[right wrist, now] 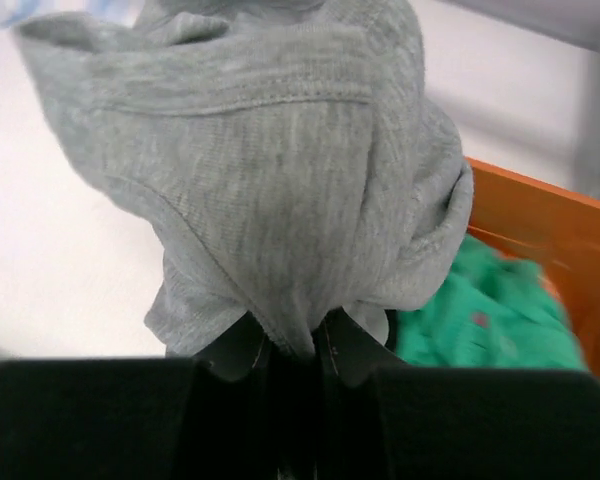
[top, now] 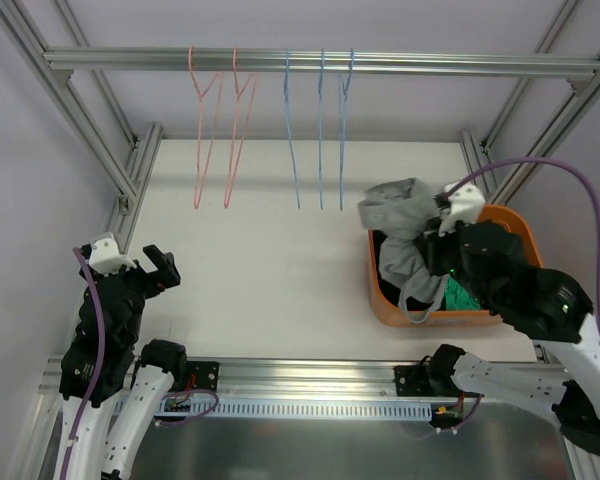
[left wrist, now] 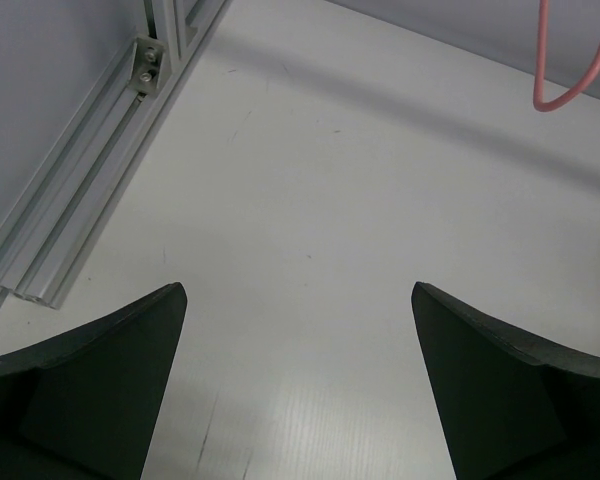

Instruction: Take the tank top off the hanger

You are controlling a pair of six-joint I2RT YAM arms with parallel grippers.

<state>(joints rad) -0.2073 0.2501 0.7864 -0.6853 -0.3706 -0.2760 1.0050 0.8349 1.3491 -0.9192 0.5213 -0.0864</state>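
My right gripper (top: 442, 232) is shut on a grey tank top (top: 402, 215), holding it bunched over the left part of the orange basket (top: 515, 222). In the right wrist view the grey tank top (right wrist: 280, 170) fills the frame and is pinched between the black fingers (right wrist: 242, 345). Pink hangers (top: 218, 120) and blue hangers (top: 320, 120) hang bare from the rail (top: 320, 63). My left gripper (top: 152, 270) is open and empty high over the table at the left; its view shows bare table between the fingers (left wrist: 100, 380).
The orange basket also holds a green garment (right wrist: 480, 310) and dark clothes. Aluminium frame posts (top: 130, 180) stand at the table's left and right edges. A pink hanger's bottom loop (left wrist: 570, 70) hangs at the top right of the left wrist view.
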